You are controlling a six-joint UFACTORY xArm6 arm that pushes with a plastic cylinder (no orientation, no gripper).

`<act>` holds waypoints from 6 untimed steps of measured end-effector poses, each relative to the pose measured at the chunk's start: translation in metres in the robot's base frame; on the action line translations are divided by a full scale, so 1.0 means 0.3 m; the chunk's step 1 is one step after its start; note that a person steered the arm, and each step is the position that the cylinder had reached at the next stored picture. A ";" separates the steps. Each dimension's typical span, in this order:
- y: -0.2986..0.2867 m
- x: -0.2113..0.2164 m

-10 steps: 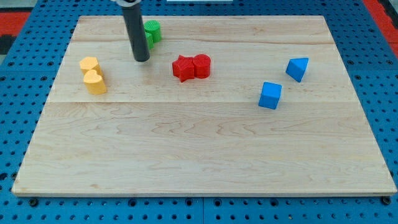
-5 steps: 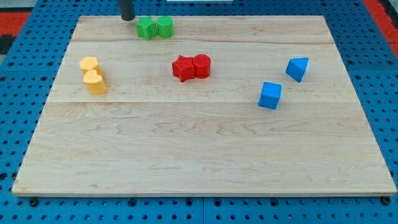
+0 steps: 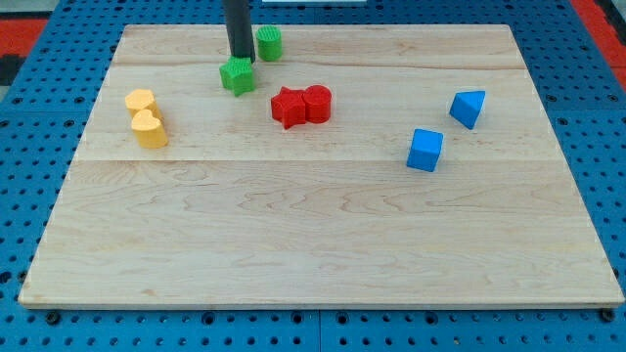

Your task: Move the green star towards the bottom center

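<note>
The green star (image 3: 237, 76) lies near the top of the wooden board (image 3: 313, 225), left of centre. My tip (image 3: 241, 58) touches its upper edge, with the dark rod rising out of the view's top. A green cylinder (image 3: 268, 43) stands just up and to the right of the star, beside the rod.
A red star (image 3: 288, 107) and a red cylinder (image 3: 317, 103) touch each other right of and below the green star. Two yellow blocks (image 3: 146, 118) sit at the left. A blue cube (image 3: 425, 150) and a blue wedge-like block (image 3: 468, 108) sit at the right.
My tip moved from the board's top left edge to above the green star. The star slid down away from the green cylinder, which shifted slightly right.
</note>
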State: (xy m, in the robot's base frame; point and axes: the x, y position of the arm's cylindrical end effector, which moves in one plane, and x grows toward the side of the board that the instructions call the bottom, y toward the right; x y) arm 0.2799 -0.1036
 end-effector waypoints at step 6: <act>0.119 0.405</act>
State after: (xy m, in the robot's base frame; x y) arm 0.4013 -0.0681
